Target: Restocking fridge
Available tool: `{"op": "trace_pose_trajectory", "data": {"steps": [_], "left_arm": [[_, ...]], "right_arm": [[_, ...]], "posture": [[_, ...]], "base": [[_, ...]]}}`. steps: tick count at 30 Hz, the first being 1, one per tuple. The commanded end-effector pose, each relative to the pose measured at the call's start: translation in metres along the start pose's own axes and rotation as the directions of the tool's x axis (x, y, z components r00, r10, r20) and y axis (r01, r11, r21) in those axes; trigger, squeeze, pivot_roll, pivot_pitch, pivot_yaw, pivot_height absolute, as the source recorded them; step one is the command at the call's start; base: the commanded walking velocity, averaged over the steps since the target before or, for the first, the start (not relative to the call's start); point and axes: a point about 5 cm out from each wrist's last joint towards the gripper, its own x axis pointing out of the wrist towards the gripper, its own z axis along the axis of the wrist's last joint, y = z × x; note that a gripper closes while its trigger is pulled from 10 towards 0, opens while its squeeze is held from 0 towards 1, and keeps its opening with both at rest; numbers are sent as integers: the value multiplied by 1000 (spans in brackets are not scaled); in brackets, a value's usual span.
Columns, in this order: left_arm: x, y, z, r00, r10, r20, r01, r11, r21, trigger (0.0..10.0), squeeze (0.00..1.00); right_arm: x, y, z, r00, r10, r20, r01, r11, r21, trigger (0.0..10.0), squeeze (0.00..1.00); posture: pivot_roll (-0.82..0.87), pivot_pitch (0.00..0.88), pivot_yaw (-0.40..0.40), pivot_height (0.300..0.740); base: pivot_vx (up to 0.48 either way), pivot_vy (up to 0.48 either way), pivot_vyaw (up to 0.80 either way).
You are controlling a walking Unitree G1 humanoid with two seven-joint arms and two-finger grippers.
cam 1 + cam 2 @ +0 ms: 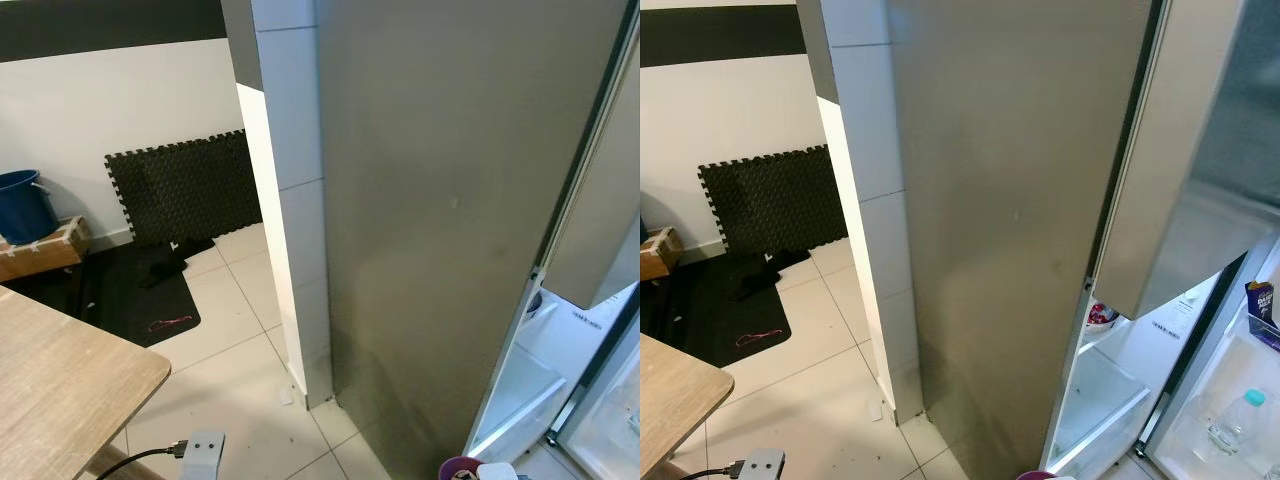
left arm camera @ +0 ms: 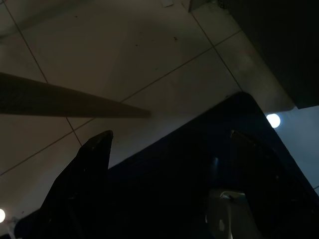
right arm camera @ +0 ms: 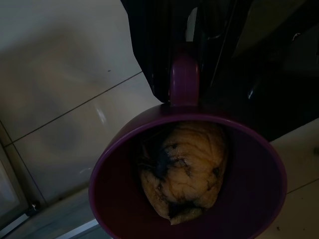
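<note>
Purple mug [image 3: 189, 199] is held by its handle in the right gripper [image 3: 192, 64], fingers clamped on either side of the handle, mug hanging over the tiled floor [image 3: 65, 99]. Inside it sits a wrinkled yellowish lump with dark patches [image 3: 182, 172]; can't tell what food it is. In the head views the mug's rim just peeks in at the bottom edge, at the foot of the fridge [image 1: 450, 200].

Fridge: grey steel side panel faces the camera, door [image 1: 1160, 180] swung open on the right. Lower interior shows white shelves [image 1: 1100, 400]; a clear bottle with a teal cap [image 1: 1235, 420] and a blue carton [image 1: 1260, 300] sit in the door-side compartments.

Left gripper [image 2: 169, 164]: fingers spread apart, nothing between them, hanging dark over the floor tiles.

Further left: white tiled pillar [image 1: 295, 200], wooden table corner [image 1: 70, 370], black foam mat against the wall [image 1: 185, 185], blue bucket [image 1: 25, 205] on a box.
</note>
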Motion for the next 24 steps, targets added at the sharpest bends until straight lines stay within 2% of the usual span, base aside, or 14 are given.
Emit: {"op": "trace_pose_trajectory", "data": {"steps": [1,5,12,24], "left_arm": [[0,-4,-5,1000,-10,-16,10,1000,-8,10000,0],[0,-5,-5,1000,-14,-17,14,1000,-17,10000,0],[0,-4,-4,1000,-3,-4,3,998,-55,10000,0],[0,-4,-4,1000,0,0,0,998,-57,10000,0]], "right_arm": [[0,1,-1,1000,2,6,-2,1000,17,10000,0],[1,-1,3,1000,0,10,0,1000,20,10000,0],[1,-2,7,1000,0,24,-1,1000,24,10000,0],[2,-3,9,999,11,31,-11,1000,5,10000,0]], "posture": [[-57,92,16,734],[-57,92,16,734],[-55,97,14,734],[-56,100,14,734]], "base": [[0,0,0],[0,-63,0],[0,-290,0],[0,-301,0]]}}
